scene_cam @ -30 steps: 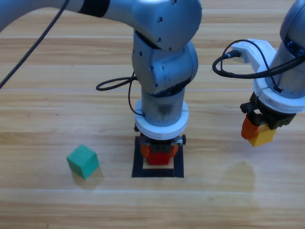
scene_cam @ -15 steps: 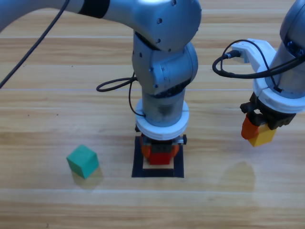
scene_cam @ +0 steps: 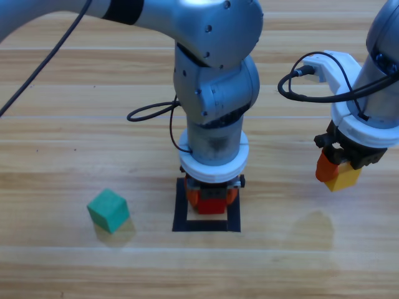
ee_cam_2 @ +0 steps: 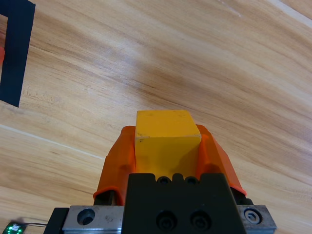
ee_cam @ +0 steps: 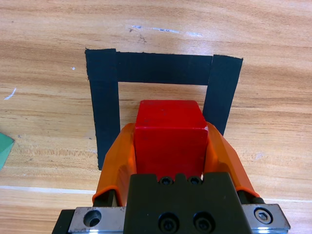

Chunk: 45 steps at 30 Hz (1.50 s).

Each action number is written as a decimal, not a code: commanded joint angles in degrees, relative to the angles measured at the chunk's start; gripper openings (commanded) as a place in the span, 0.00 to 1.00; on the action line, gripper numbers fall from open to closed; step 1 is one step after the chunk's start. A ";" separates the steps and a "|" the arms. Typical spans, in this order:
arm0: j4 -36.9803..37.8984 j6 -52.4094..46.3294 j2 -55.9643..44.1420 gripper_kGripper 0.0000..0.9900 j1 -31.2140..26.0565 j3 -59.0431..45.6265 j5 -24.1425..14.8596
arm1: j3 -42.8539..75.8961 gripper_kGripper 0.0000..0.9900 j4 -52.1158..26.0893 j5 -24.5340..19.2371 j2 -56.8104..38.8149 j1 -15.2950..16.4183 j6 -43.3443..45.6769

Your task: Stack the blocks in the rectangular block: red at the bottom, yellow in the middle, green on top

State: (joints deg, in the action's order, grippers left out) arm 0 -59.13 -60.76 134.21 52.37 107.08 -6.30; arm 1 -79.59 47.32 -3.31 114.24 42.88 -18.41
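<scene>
Two pincers are loaded. Left pincer [scene_cam: 211, 198] is clamped on the red cube [ee_cam: 169, 138], positioned over the opening of the black tape square [scene_cam: 181, 212]. Right pincer [scene_cam: 335, 173] is clamped on the yellow cube [scene_cam: 343, 179], raised above the desk [scene_cam: 75, 112], well right of the square. Green cube [scene_cam: 108, 210] rests on the desk, left of the square.

Overhead camera looks steeply down on my table [scene_cam: 62, 124] from above, both my arms coming in from the top edge. Left wrist camera sits close, looking along my left gripper [ee_cam: 168, 146] down at the black tape square [ee_cam: 105, 97], which the overhead also shows [scene_cam: 181, 218]. Right wrist camera, equally close, looks along my right gripper [ee_cam_2: 165, 151] at bare wood, catching one corner of that tape [ee_cam_2: 14, 53].
</scene>
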 commanded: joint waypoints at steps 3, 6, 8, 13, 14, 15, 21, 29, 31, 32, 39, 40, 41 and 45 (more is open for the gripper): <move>0.51 -0.77 2.19 0.50 0.90 -2.32 -0.29 | 0.58 0.03 0.75 -0.47 2.13 -1.31 -0.13; 0.51 -0.85 1.75 0.55 1.07 -2.58 -0.29 | 0.67 0.03 0.75 -0.47 2.04 -1.31 -0.13; 0.51 -0.94 1.58 0.73 1.25 -2.49 -0.29 | 0.67 0.03 0.75 -0.47 2.04 -1.31 -0.13; 0.51 -1.12 0.88 0.93 1.51 -2.49 -0.38 | 0.93 0.03 0.75 -0.47 1.69 -1.31 -0.22; 0.59 -1.03 0.79 0.93 1.51 -2.49 -0.38 | 0.93 0.03 0.75 -0.47 1.60 -1.31 -0.22; 0.59 -1.03 0.70 0.95 1.42 -2.49 -0.46 | 1.02 0.03 0.75 -0.55 1.43 -1.22 -0.22; 0.51 -0.68 -1.67 0.96 1.51 -1.09 -1.52 | 1.19 0.03 1.19 -0.82 -3.06 -1.31 -2.77; -0.64 1.17 -21.01 0.96 1.42 -2.93 -9.78 | -2.94 0.03 5.23 -0.64 -1.74 0.10 -9.27; -0.64 1.26 -26.28 0.96 1.42 -6.89 -11.63 | -5.84 0.03 7.52 -0.64 0.02 0.80 -11.64; -0.55 1.78 -29.10 0.96 1.42 -9.35 -11.89 | -7.33 0.03 8.57 -0.55 1.16 1.15 -12.87; 0.51 11.54 -43.25 0.95 1.34 -22.36 -15.32 | -21.75 0.03 15.34 -0.20 11.27 7.04 -21.05; 1.30 11.28 -45.09 0.95 1.34 -25.26 -16.90 | -24.65 0.03 16.92 -0.20 13.29 7.92 -22.02; 3.58 11.10 -47.73 0.95 1.34 -29.21 -18.83 | -27.90 0.03 18.59 -0.20 15.23 8.71 -22.89; 21.16 16.64 -67.59 1.00 1.34 -52.50 -18.48 | -37.92 0.03 23.34 -0.11 21.11 11.70 -25.00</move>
State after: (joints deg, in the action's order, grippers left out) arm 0 -48.61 -49.09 83.53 53.13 69.23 -27.42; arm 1 -111.19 66.69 -3.51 126.49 48.77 -41.99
